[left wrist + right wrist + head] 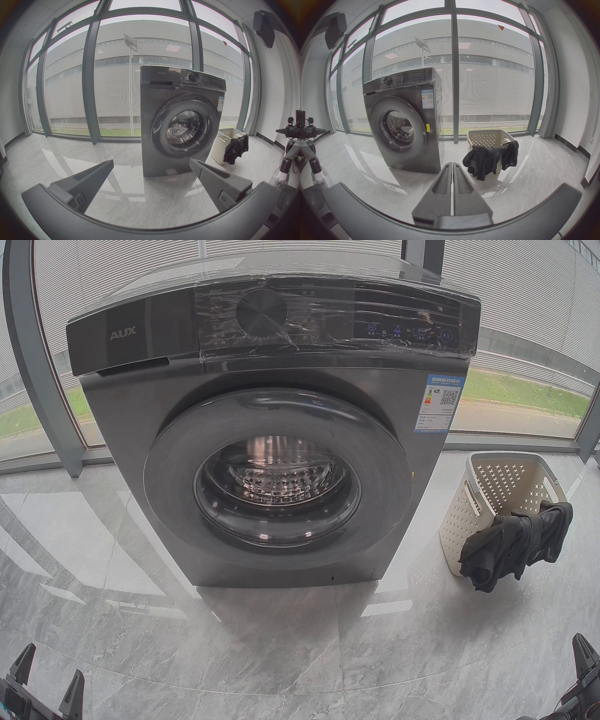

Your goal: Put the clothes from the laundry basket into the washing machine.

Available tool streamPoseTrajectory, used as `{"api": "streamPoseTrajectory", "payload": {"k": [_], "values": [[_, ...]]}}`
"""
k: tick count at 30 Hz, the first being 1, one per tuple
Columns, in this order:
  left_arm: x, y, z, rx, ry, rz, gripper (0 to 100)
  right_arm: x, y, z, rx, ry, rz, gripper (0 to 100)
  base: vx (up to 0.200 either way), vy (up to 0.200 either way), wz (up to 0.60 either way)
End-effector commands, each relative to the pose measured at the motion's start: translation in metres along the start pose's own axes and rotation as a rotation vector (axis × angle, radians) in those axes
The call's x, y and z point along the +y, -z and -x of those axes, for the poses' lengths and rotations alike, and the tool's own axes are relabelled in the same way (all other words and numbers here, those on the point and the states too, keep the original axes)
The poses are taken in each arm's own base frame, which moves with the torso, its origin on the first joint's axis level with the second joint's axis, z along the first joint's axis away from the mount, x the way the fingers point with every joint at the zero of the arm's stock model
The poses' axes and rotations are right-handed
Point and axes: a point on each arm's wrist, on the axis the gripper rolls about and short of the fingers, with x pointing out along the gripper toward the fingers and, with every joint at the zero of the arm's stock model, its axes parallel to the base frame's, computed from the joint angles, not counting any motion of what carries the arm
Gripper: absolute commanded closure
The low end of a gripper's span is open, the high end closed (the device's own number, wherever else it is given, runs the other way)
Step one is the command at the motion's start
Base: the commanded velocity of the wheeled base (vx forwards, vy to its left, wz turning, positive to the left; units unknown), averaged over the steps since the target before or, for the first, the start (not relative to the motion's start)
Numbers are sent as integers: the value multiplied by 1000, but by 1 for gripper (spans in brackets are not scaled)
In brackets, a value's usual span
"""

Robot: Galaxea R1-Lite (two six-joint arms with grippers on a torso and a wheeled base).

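A grey front-loading washing machine [275,427] stands straight ahead on the marble floor, its round glass door [277,490] shut. To its right sits a cream perforated laundry basket [494,490] with black clothes [515,543] draped over its near rim. My left gripper [47,674] is low at the near left, open, holding nothing, well short of the machine [181,122]. My right gripper [452,165] is low at the near right, shut with nothing in it, pointing between the machine [403,125] and the basket [487,139]; the clothes [490,159] hang beyond it.
Tall windows with dark frames [37,365] run behind the machine. Open marble floor [281,646] lies between me and the machine. A white wall [575,103] closes the right side.
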Motion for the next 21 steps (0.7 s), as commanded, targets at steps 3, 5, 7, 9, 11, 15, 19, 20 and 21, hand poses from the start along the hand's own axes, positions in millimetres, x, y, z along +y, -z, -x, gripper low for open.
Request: {"api": "streamPoseTrajectory", "payload": {"k": [3,5,7,9,11,15,19,20,21], "values": [[0,5,0,1,-1,0,0,0,5,-1,10,0,1,100,0,0,0],[0,5,0,1,-1,0,0,0,5,-1,10,0,1,100,0,0,0],[0,5,0,-1,-1,0,0,0,5,-1,10,-2,1,100,0,-200,0],[0,5,0,1,-1,0,0,0,5,-1,10,0,1,100,0,-200,0],[0,5,0,1,-1,0,0,0,5,-1,10,-2,1,100,0,-200,0],[0,5,0,-1,-1,2,0,0,5,-1,10,-2,1,100,0,-200,0],[0,5,0,1,-1,0,0,0,5,-1,10,-2,1,100,0,-200,0],[0,5,0,1,-1,0,0,0,5,-1,10,-2,1,100,0,-200,0],[0,5,0,1,-1,0,0,0,5,-1,10,-2,1,100,0,-200,0]]}}
